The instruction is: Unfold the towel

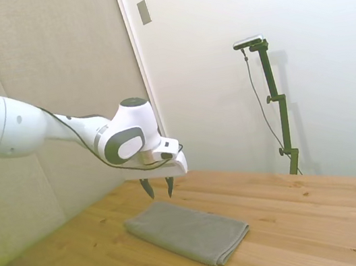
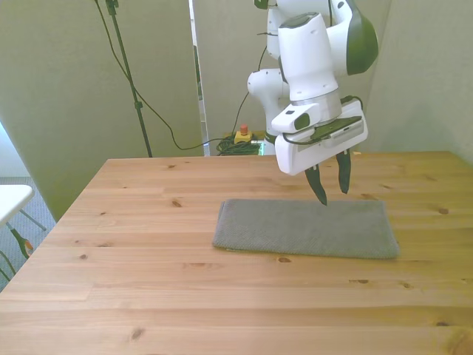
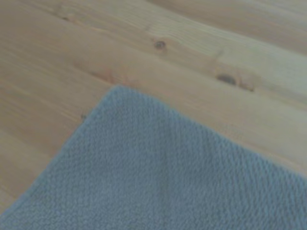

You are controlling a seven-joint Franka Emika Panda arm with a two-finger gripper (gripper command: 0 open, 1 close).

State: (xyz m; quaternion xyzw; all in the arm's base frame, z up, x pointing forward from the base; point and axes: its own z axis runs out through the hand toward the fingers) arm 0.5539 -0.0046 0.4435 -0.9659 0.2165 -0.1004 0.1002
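- Towel (image 2: 307,228): grey terry rectangle, folded flat on the knotty wooden table (image 2: 148,296).
- Gripper (image 2: 331,183) hangs above its near edge, dark fingers narrowly apart, empty.
- Wrist view blurred; one rounded corner shows.

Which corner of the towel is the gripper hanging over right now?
The near corner on the front view's right. The open gripper hangs just above that end of the towel, by its near edge; the other three corners lie well clear of it.
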